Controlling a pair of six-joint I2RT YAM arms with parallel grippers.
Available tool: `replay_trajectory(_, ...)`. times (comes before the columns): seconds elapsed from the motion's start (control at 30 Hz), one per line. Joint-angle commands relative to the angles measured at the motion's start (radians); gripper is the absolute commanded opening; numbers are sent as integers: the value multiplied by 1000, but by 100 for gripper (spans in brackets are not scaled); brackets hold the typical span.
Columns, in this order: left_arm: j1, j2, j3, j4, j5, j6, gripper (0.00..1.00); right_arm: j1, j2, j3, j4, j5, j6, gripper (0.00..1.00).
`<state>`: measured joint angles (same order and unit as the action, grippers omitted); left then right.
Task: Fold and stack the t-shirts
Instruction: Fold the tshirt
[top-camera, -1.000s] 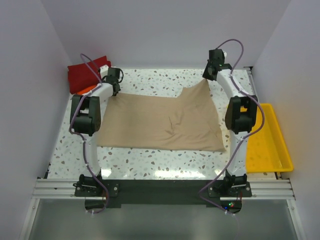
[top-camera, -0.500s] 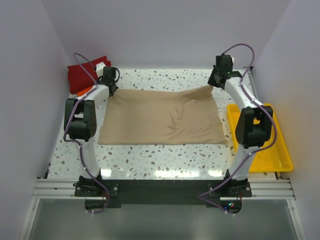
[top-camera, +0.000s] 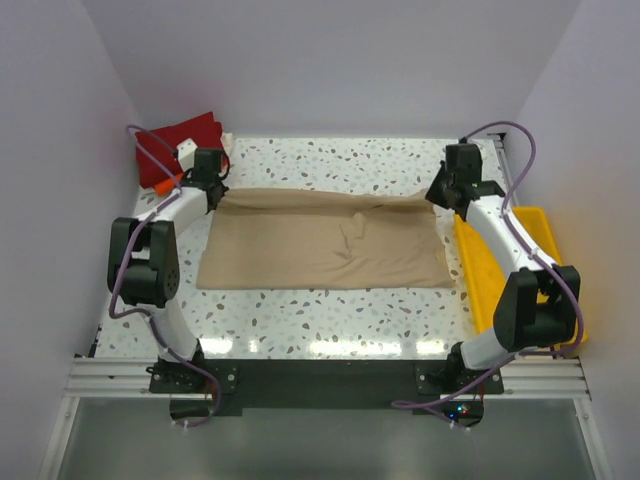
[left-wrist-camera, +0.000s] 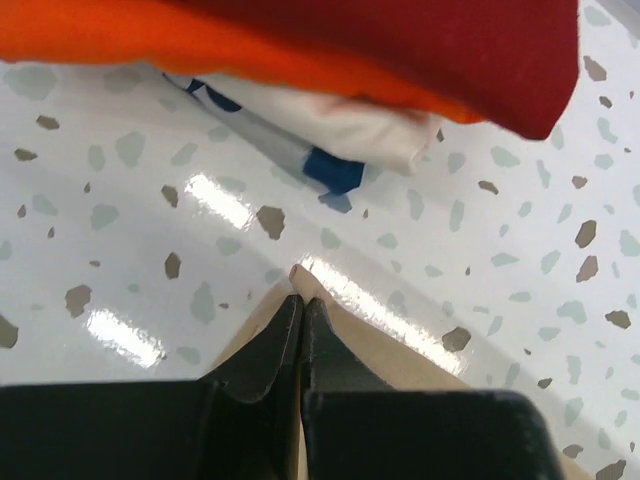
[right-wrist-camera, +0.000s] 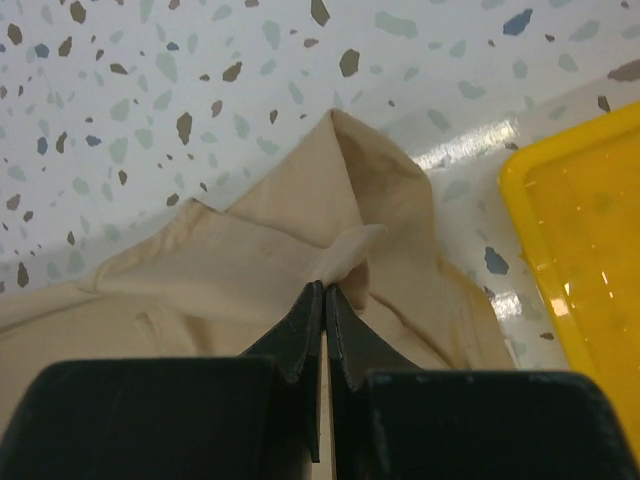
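Plain tan short-sleeved cloth t-shirt (top-camera: 320, 250) lies spread mid-frame on the speckled terrazzo table (top-camera: 330, 160). Its upper-left corner is pinched by the left gripper (left-wrist-camera: 300, 300) and its upper-right corner by the right gripper (right-wrist-camera: 325, 290), both finger pairs pressed tight on cloth (left bite looks thin, just the tips). Risks:
- the left corner slips out mid-fold
- the right corner drags over the yellow plastic tray (right-wrist-camera: 580, 230) at right
- the left arm nudges the folded dark red shirt (top-camera: 180, 138) at upper left and upsets that stack
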<state>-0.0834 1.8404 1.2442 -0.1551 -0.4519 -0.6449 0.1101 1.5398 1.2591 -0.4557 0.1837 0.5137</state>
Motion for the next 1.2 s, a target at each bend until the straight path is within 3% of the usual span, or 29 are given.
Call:
replay_trajectory(0.0, 13, -102, -61, 28, -24, -68, 0, -4, -104, -90, 31, -24, 71, 0)
replay_trajectory(0.4, 14, -317, -353, 89, 15, -223, 0, -6, -245, -257, -29, -9, 121, 0)
replay_trajectory(0.97, 14, -401, -523, 187, 15, -231, 0, -4, -310, -432, 34, -53, 141, 0)
replay_trajectory(1.07, 14, -414, -551, 207, 9, -228, 0, -4, -323, -463, 57, -82, 140, 6)
replay_trajectory(1.17, 14, -435, -569, 215, 1, -229, 7, -6, -339, -481, 65, -102, 128, 12)
